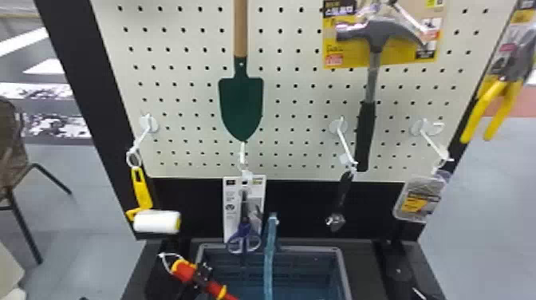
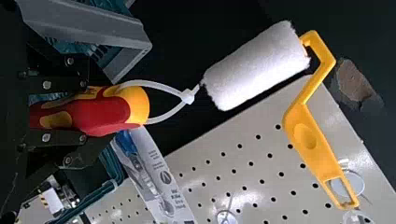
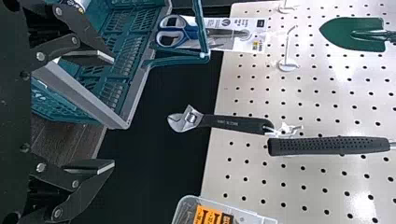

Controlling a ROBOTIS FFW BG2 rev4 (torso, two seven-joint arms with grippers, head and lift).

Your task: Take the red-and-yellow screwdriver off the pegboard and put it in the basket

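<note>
The left hand (image 1: 200,276) grips the red-and-yellow screwdriver (image 1: 183,271) by its handle, a white tie loop (image 2: 187,96) sticking out ahead of that hand, the basket (image 1: 303,249) near it, the right hand (image 3: 113,111) open.

We hold our left gripper (image 1: 202,275) low and left of centre in the head view, flat black fingers closed firmly, while our right gripper (image 3: 112,112) has its two fingers spread wide apart.
</note>
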